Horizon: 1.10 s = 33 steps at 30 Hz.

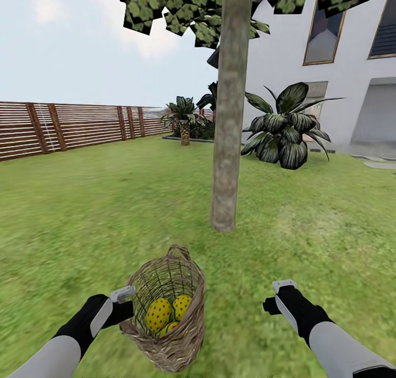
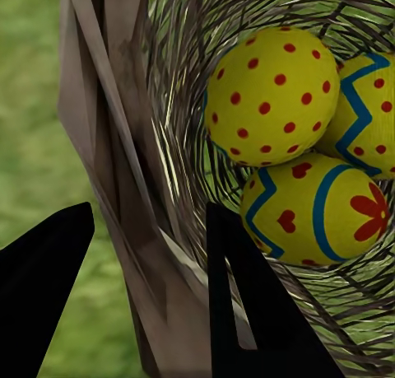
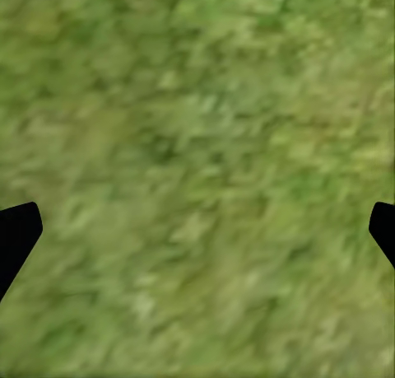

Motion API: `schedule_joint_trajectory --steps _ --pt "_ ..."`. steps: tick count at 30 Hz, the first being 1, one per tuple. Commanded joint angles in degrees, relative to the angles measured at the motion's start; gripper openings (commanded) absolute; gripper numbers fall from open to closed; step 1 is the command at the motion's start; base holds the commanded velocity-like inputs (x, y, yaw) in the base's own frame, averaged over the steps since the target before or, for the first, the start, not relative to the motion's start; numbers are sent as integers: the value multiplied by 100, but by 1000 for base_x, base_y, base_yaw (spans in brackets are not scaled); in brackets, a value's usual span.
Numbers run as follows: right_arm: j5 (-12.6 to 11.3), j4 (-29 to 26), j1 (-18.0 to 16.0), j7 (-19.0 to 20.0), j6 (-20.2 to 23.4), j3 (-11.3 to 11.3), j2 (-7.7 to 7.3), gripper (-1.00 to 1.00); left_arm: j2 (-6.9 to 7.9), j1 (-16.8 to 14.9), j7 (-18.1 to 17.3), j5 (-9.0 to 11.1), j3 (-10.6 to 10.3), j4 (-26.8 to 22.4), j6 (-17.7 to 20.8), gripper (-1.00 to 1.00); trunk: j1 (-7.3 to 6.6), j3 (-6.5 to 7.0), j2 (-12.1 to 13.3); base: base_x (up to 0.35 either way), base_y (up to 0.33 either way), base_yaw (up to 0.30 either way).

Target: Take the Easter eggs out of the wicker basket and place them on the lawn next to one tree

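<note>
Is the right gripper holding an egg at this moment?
No, the right gripper has its fingers spread wide over bare lawn with nothing between them.

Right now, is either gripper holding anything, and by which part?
The left gripper straddles the wicker basket wall at its rim; the right gripper is open, empty.

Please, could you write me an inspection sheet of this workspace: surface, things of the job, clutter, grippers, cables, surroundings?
Surface: lawn, short green grass with yellowish patches.
Job's things: wicker basket held tilted above the grass; all three Easter eggs inside it. Tree stands just ahead.
Clutter: nothing seen.
Grippers: left gripper shut on the basket wall, one finger inside, one outside. Right gripper open, empty, over grass.
Cables: nothing seen.
Surroundings: brown slatted fence at left, white house at right, broad-leaf shrub, small palm.
</note>
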Motion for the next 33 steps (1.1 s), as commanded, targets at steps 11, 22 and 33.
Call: schedule_joint_trajectory --steps 11,22,33 --pt "-60 -10 -3 -41 27 43 -3 100 -1 -3 35 100 15 -14 27 -100 241 -204 -446 0 0 0" --pt "-60 -10 -3 -41 27 48 10 100 -1 -3 35 100 15 -19 27 -100 483 -401 -887 0 0 0" --pt "-51 -10 -3 -41 27 52 12 100 -1 -3 35 100 15 -20 27 -100 724 -599 -1328 0 0 0"
